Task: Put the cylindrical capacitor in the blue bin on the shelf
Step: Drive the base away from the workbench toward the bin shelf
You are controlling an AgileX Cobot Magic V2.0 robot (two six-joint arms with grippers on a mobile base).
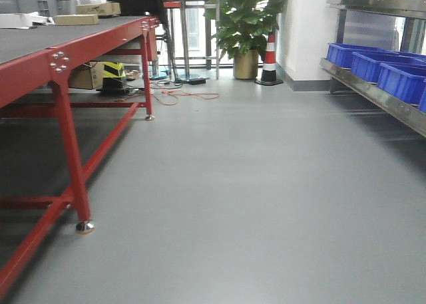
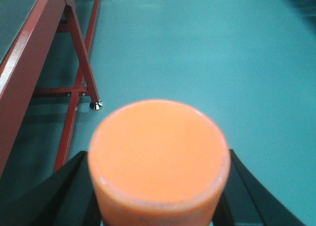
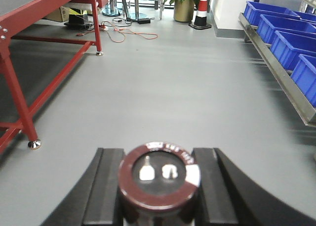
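item: cylindrical capacitor, pinched between the right fingers, above the grey floor.
detail: dark body with a reddish rim. the end with two metal terminals is turned to the right wrist camera, so the long axis runs roughly along that line of sight. only this view shows it. the shelf with its blue bins stands well apart, ahead on the right. the left wrist view alone shows an orange cylinder pinched by the left fingers, flat end to the lens. the front view alone shows cardboard boxes on the red table.
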